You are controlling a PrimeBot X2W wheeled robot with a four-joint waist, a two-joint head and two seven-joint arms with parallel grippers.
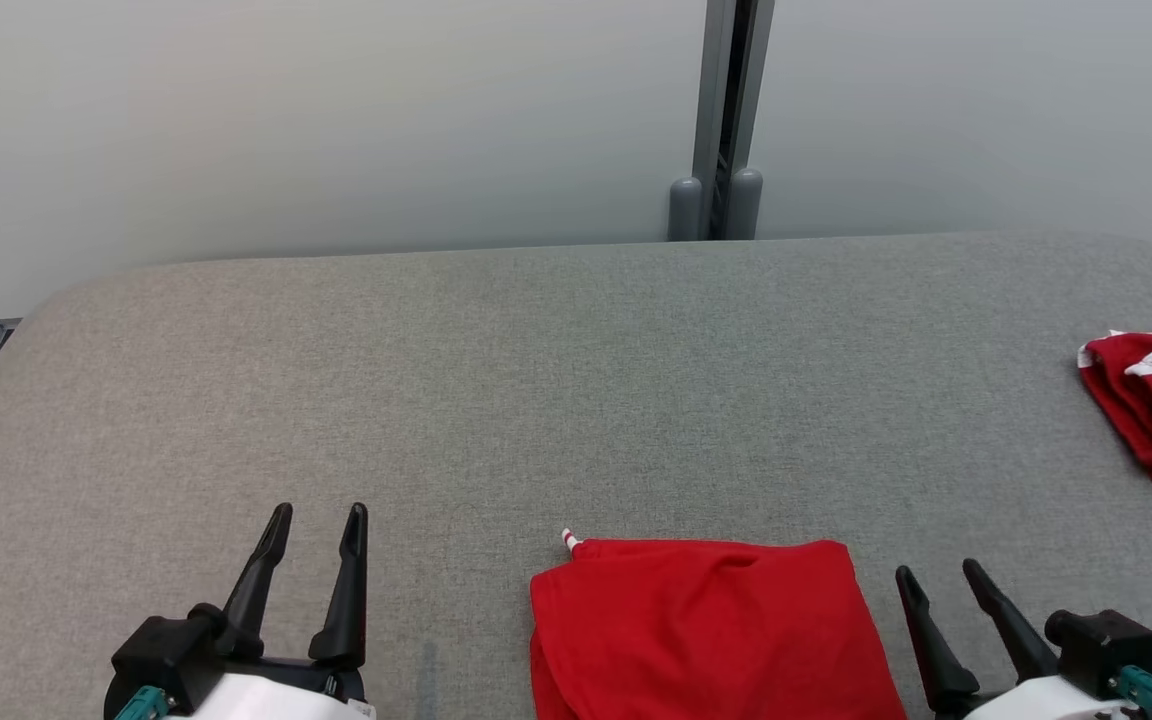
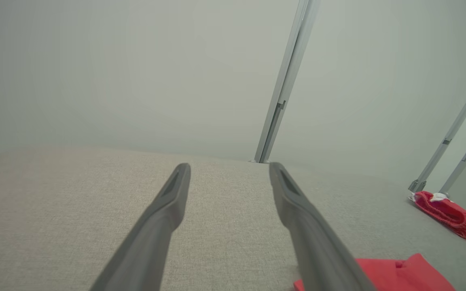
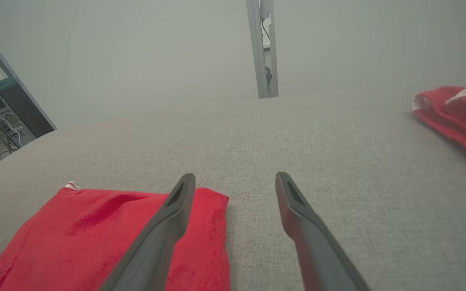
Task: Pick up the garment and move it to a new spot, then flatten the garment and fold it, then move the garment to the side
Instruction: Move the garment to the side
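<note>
Currently both jaws gape wide, gripping nothing. Between them, nearer right jaws, squarish red fabric garment (image 1: 706, 630) lies on grey fabric bench (image 1: 536, 380).

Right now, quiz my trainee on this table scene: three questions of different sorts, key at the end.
1. True or false: the left gripper and right gripper both have open jaws.
2. Which gripper is nearer the red garment at the near edge? A) left B) right
3. Fill in: the red-and-white garment lies at the table's far ___ side.
Key: 1 true; 2 B; 3 right.
</note>
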